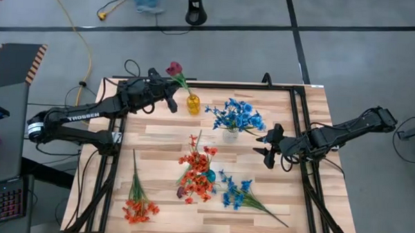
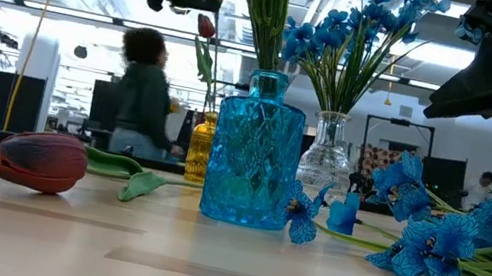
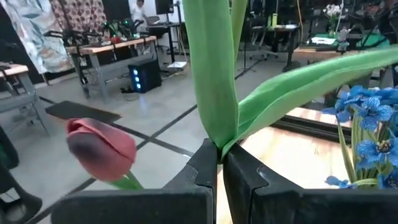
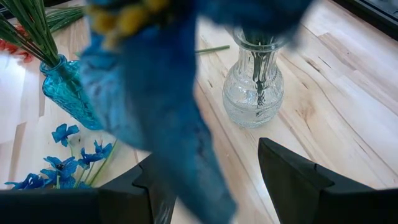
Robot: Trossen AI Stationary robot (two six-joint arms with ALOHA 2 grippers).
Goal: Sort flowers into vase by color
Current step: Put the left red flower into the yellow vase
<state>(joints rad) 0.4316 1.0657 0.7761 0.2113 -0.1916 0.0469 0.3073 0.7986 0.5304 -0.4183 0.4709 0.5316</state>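
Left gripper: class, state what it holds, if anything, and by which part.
The left gripper is shut on the maroon tulip, pinching its green stem where the leaves branch off, above the yellow vase. The right gripper is open, holding nothing.

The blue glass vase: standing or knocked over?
Standing. The blue glass vase sits flat on the table in the low view, neck up, green stems rising from it.

Three vases stand mid-table: one (image 1: 193,103) far left, one (image 1: 230,134) right of it, one (image 1: 209,176) nearer.
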